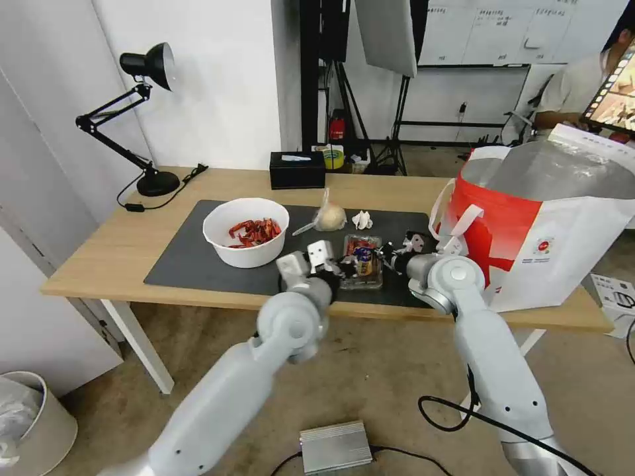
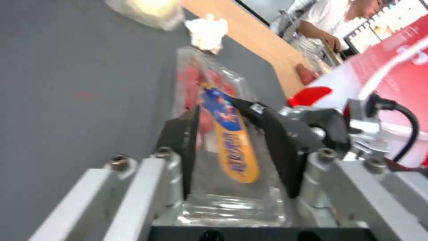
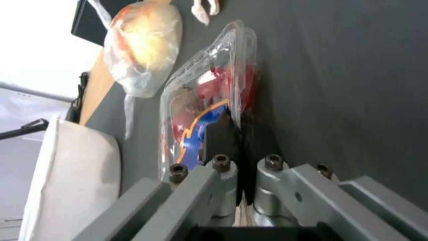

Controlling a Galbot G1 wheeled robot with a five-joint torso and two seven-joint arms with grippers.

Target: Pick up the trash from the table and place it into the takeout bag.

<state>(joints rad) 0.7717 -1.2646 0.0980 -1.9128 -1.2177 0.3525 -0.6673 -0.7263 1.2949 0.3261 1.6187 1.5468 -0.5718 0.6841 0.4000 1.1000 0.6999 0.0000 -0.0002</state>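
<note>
Clear plastic clamshell with red bits and blue-orange label lies on dark grey rectangular mat, near front edge. Left gripper half open, black fingers straddling clamshell. Right gripper pinched tight on clamshell's side rim. Large red-and-white insulated tote stands open just beside, on light-wood table.

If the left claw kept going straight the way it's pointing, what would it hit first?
Probably the right claw, pinched on the far side of the clear clamshell that the left claw straddles. Past that lies the takeout bag, though depth is unclear.
</note>
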